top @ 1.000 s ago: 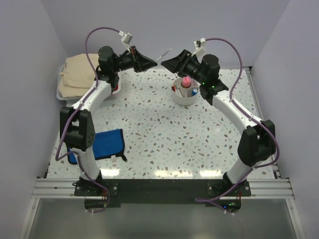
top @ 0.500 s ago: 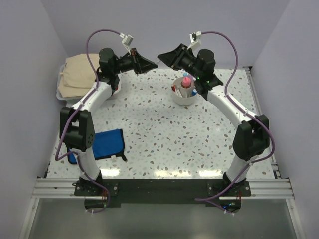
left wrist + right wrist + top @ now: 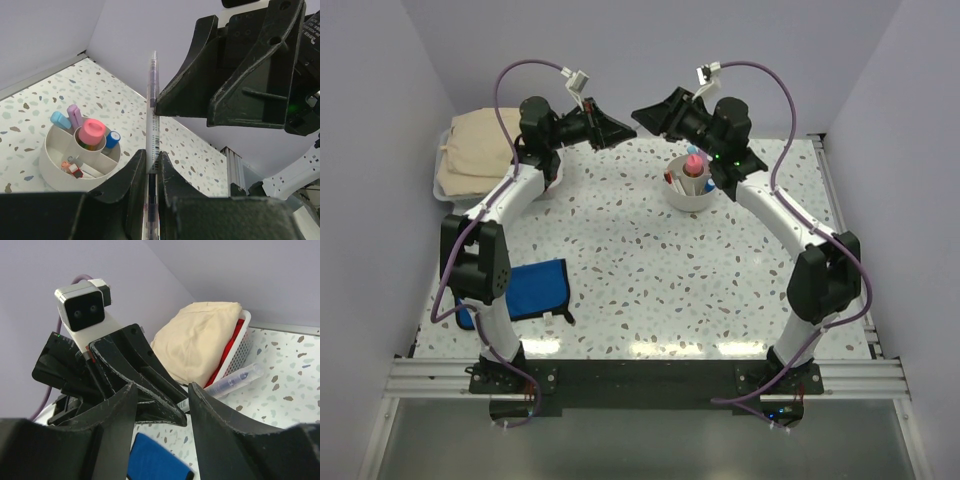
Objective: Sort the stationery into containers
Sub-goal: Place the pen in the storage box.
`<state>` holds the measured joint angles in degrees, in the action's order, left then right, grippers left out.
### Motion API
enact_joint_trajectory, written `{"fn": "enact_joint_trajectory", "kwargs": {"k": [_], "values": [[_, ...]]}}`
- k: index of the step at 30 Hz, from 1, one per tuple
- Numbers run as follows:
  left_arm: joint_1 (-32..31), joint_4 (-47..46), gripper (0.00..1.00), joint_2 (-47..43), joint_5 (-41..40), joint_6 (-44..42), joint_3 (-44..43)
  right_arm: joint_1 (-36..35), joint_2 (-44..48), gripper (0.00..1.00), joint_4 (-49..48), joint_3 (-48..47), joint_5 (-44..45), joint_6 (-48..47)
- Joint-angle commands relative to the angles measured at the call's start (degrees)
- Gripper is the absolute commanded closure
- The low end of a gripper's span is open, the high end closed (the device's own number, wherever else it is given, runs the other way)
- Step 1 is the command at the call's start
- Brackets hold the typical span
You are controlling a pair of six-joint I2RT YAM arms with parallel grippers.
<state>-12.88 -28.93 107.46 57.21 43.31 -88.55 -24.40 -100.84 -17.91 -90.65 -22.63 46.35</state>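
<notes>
One clear pen (image 3: pixel 152 100) clamped in left jaws; right jaws stand parted; one white cup (image 3: pixel 55 165) nearby

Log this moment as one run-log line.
left gripper: shut on clear pen, mid-air | right gripper: open, fingertip beside the pen | round cup: holds stationery | phase: likely pen handover

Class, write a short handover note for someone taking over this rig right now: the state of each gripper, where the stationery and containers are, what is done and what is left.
Left gripper: shut on a clear pen, held roughly level in mid-air over the far side of the table.
Right gripper: open, its fingertips beside the pen's free end, not gripping it.
Round white cup: already holds the pink marker and other pieces.
White bin, far left: holds a beige cloth.
Left to do: probably pass this pen across, then put it in a container.
</notes>
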Motion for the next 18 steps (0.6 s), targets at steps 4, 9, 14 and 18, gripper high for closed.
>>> {"fn": "enact_joint_trajectory", "kwargs": {"k": [4, 9, 14, 18], "values": [[-0.21, -2.19, 1.00, -1.11, 0.36, -1.03, -3.38, -0.12, 2.84, 0.55, 4.46, -1.02, 1.01, -2.67], [-0.12, -2.71, 1.00, -1.29, 0.44, -0.86, -3.12, -0.12, 3.19, 0.58, 6.73, -0.84, 1.88, -3.19], [-0.12, -3.06, 1.00, -1.29, 0.36, -0.95, -3.47, 0.14, 3.19, 0.59, 7.71, -0.49, 3.03, -3.19], [-0.12, -2.89, 1.00, -1.46, 0.36, -0.68, -3.47, 0.15, 2.93, 0.59, 7.81, -0.75, 3.65, -3.28]]}}
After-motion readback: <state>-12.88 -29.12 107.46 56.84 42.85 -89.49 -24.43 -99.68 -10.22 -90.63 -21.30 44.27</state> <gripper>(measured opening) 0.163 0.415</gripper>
